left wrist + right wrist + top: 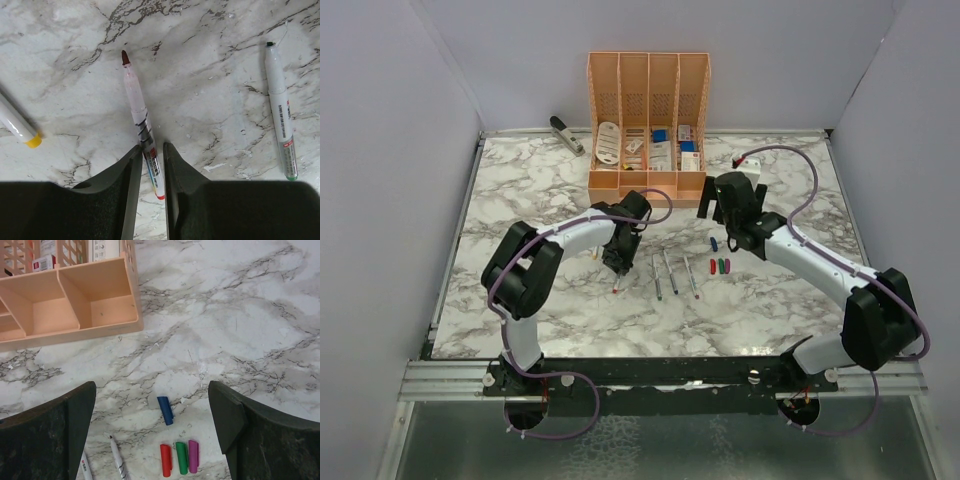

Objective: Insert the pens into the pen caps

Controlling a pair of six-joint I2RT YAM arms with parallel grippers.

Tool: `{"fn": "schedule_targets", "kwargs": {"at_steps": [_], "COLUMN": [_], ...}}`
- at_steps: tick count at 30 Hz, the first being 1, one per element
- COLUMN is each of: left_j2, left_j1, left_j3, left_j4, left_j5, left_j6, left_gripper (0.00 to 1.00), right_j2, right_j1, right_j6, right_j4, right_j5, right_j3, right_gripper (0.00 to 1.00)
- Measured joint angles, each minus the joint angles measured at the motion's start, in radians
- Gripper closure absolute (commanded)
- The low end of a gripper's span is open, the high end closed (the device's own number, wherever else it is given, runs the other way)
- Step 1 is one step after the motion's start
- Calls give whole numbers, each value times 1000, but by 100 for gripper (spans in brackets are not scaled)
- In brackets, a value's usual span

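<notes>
My left gripper (151, 147) is closing on a grey-white pen (141, 120) near its tail end, and the pen's red tip points away over the marble. In the top view this gripper (618, 262) hangs left of three pens (672, 271) lying side by side. A green-ended pen (280, 110) lies to the right, and a yellow-capped pen (17, 125) to the left. My right gripper (152, 390) is open and holds nothing. It hovers above the blue cap (165, 410), with the red cap (166, 460), green cap (181, 458) and magenta cap (193, 456) in a row just beyond.
The orange organizer (648, 190) with white stationery stands at the back centre, close to my right gripper (718, 210). A grey stapler (567, 134) lies at the back left. Nothing sits at the back right. Walls close in the marble table (520, 200).
</notes>
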Motion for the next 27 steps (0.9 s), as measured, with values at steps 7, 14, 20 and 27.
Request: {"fn": "schedule_targets", "kwargs": {"at_steps": [7,14,20,27], "left_j2": [14,41,42,32], "left_j1": [2,2,2,1], "left_j3": [10,45,48,46], "left_j4": [-10,-45,-48,-42], "left_j5": [-5,-6,-8,-11], "left_j6": [-18,-21,-10,11], "left_gripper": [97,100,100,100], "right_j2": [10,14,14,14], "right_j1": [0,0,0,-2], "right_j6": [-24,-18,-3,5], "right_j4": [0,-5,-38,-134], "right_j5": [1,8,-1,-77], "right_j3": [22,22,-2,-105], "right_gripper": [6,9,23,41]}}
